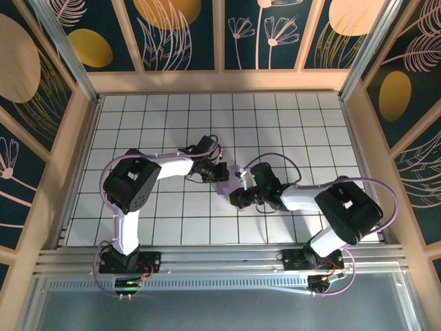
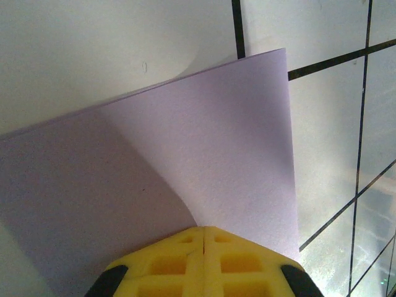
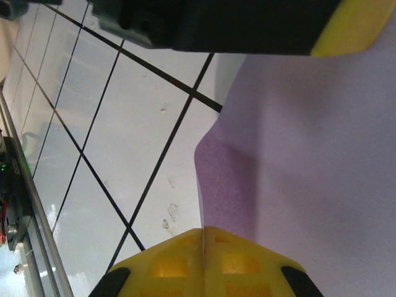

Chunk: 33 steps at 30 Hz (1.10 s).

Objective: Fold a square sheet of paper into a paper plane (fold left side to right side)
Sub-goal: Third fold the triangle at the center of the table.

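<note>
Meeting over the middle of the white, black-gridded table (image 1: 172, 214), the left hand (image 2: 203, 232) and right hand (image 3: 202, 234) are each clamped tight on the square sheet of paper (image 2: 204, 154), which curls between them. Dark floral wall panels (image 1: 275, 27) in wooden frames surround the table.

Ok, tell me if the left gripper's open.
No, the left gripper is shut, with the square sheet of paper pinched in it.

Enclosed robot test cell: gridded tabletop (image 1: 172, 117), aluminium rails (image 1: 220, 261), leaf-patterned wall panels (image 1: 275, 34).
</note>
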Each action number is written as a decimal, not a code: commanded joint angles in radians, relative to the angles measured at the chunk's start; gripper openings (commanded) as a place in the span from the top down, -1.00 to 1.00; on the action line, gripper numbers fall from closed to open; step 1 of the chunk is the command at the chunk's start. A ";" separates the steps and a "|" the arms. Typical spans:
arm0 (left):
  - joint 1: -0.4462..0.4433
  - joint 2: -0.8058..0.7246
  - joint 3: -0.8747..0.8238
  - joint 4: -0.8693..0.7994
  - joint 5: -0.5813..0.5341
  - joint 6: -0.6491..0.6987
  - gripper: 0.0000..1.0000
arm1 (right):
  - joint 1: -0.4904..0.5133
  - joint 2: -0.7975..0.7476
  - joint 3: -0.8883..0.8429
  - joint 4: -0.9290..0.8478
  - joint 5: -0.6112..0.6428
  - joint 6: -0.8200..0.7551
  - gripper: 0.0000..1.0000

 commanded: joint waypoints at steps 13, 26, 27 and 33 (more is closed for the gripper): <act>-0.009 0.037 0.007 -0.075 -0.058 0.031 0.95 | -0.042 0.021 0.049 -0.068 0.086 -0.013 1.00; -0.010 0.038 0.008 -0.081 -0.062 0.031 0.95 | -0.055 0.012 0.052 -0.090 0.122 -0.030 1.00; -0.010 0.036 0.008 -0.081 -0.062 0.031 0.95 | -0.057 0.012 0.052 -0.092 0.123 -0.032 1.00; -0.011 0.037 0.010 -0.082 -0.063 0.032 0.96 | -0.059 0.007 0.061 -0.099 0.132 -0.040 1.00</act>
